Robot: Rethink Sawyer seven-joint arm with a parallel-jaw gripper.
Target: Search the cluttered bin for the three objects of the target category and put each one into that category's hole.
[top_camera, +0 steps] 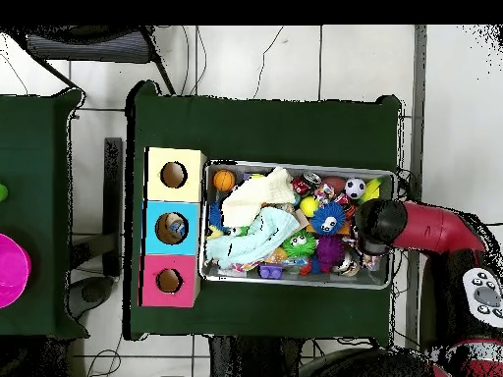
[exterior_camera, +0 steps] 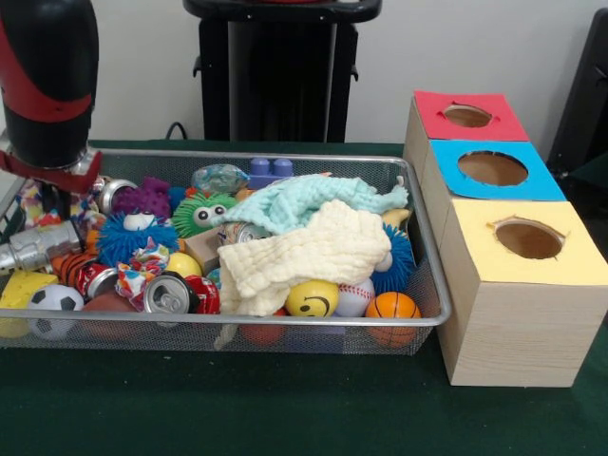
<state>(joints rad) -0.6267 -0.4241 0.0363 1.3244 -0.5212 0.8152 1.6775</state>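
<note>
The wire mesh bin (exterior_camera: 285,321) is full of clutter; it also shows in the overhead view (top_camera: 295,165). One see-through crinkly bottle (exterior_camera: 218,178) lies at the bin's far side, behind a green googly-eyed toy. The blue-surround hole (exterior_camera: 492,168) is the middle one of the wooden box. In the overhead view the blue hole (top_camera: 174,228) shows something blue and white inside. My arm's red and black end link (exterior_camera: 47,95) hangs over the bin's left end. My gripper (exterior_camera: 43,195) is low among the clutter there, mostly hidden.
The red-surround hole (exterior_camera: 467,115) and the yellow-surround hole (exterior_camera: 528,237) flank the blue one. A mint cloth (exterior_camera: 313,199) and a cream cloth (exterior_camera: 304,252) cover the bin's middle. Drink cans (exterior_camera: 169,293), spiky toys and small balls (exterior_camera: 312,299) fill the rest.
</note>
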